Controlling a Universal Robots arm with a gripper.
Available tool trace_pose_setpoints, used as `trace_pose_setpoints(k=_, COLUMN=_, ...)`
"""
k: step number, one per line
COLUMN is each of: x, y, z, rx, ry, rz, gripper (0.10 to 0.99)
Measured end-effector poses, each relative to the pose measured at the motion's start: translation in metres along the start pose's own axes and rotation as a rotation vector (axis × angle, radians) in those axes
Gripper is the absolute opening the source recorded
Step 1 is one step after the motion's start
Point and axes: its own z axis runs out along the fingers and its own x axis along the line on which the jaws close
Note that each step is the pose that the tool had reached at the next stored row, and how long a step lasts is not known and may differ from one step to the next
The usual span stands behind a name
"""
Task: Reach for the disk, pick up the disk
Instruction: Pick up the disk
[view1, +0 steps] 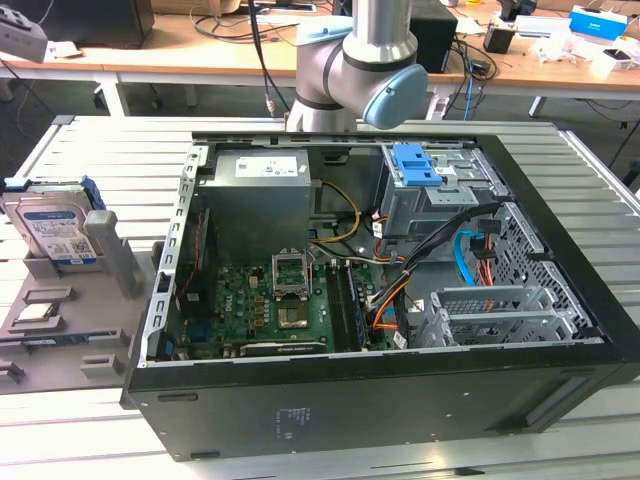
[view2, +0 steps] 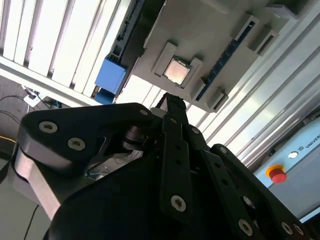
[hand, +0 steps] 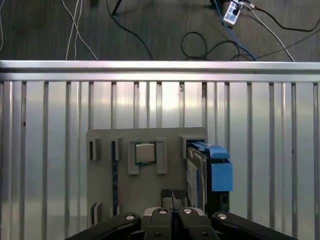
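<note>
We see the disk (view1: 52, 228) upright in its grey holder (hand: 102, 180), a chip (hand: 145, 152) beside it; our fingers (hand: 167, 198), pressed together, hover over the holder.

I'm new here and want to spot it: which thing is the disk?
On the exterior view's left of the open black computer case sits a grey plastic tray. The silver-grey metal hard drive stands on edge in it; unlike the flat grey chip beside it, it carries blue side rails.
</note>
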Motion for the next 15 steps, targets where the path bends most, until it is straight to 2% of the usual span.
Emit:
trace_pose_setpoints(k=4, x=0.0, y=0.0, z=0.0, rx=-0.001, ry=-0.0013, rz=0.061, gripper=0.106)
trace_pose_setpoints(k=15, x=0.0, y=0.0, z=0.0001, rx=-0.001, ry=-0.0015, rz=0.066, gripper=0.114)
